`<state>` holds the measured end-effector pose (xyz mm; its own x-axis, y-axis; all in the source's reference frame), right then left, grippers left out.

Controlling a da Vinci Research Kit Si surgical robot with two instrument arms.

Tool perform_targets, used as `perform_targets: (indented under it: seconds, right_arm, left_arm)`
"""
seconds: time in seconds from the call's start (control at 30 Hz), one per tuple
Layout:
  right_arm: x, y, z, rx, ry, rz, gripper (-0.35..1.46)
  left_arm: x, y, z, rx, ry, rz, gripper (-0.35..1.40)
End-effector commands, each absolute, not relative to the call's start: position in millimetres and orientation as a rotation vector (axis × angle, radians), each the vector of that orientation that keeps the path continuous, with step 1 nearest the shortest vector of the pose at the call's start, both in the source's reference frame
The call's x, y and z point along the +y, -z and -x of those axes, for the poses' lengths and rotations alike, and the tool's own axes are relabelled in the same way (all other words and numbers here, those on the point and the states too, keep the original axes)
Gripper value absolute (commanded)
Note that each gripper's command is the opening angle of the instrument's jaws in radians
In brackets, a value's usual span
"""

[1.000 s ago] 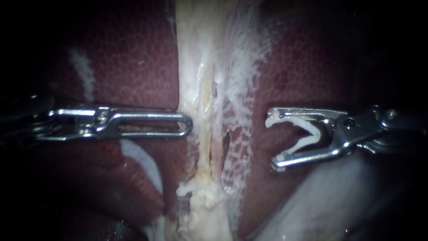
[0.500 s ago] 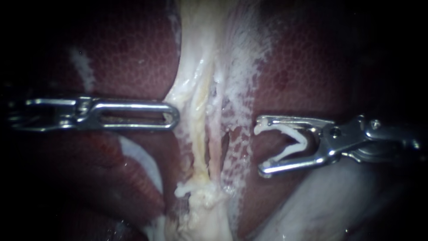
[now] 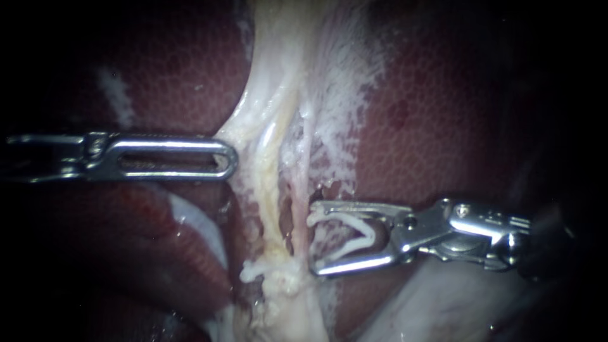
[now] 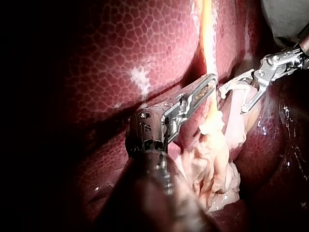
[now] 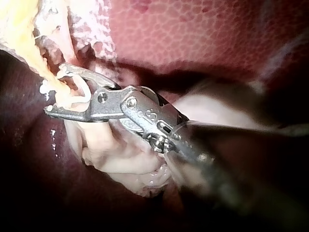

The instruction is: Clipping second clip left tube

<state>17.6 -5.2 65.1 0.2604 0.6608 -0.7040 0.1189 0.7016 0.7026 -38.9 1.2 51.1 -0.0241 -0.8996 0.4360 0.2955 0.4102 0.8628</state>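
moved: right instrument (image 3: 313, 242) has come in and lower against the tissue, from well apart to right up against the strands. left instrument (image 3: 229, 158) has drawn back toward its own side and taken the pale band (image 3: 266, 126) with it, so the band's edge now tents out.
left instrument: slotted jaws lie together and pinch the edge of the pale band. the left wrist view (image 4: 211, 82) shows the same hold on a yellowish strand.
right instrument: jaws stand wide apart with an open white clip (image 3: 366, 229) seated between them, one arm along each jaw. it also shows in the left wrist view (image 4: 233, 100) and in its own wrist view (image 5: 54, 89).
pink tube (image 3: 301, 221): thin, running down the middle of the band. the right jaw tips reach its near edge, but whether it sits inside the clip cannot be told.
yellowish tube (image 3: 272, 190): just beside the pink tube, on the left instrument's side, apart from the clip.
white piece (image 3: 253, 271): lies across the strands below the left instrument, where they merge into a pale lump.
liver (image 3: 430, 126): dark red and mottled on both sides of the band.
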Motion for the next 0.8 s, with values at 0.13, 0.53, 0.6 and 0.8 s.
perform_targets:
  seconds: [0.13, 0.53, 0.6, 0.8]
  right_arm:
    - [-5.4, -66.0, -18.3, 1.267, -0.409, -0.747, 0.58]
    - [-5.6, -66.9, -21.0, 1.255, -0.393, -0.756, 0.58]
    - [-5.7, -66.8, -21.5, 1.258, -0.385, -0.762, 0.58]
    - [-6.3, -66.4, -22.8, 1.255, -0.384, -0.797, 0.57]
  left_arm:
    - [1.0, -50.9, 38.9, -1.237, 1.064, -0.633, -0.35]
    - [0.8, -50.7, 39.0, -1.237, 1.065, -0.631, -0.35]
    - [0.8, -50.7, 39.0, -1.237, 1.065, -0.631, -0.35]
    - [0.8, -50.8, 39.1, -1.237, 1.065, -0.631, -0.35]
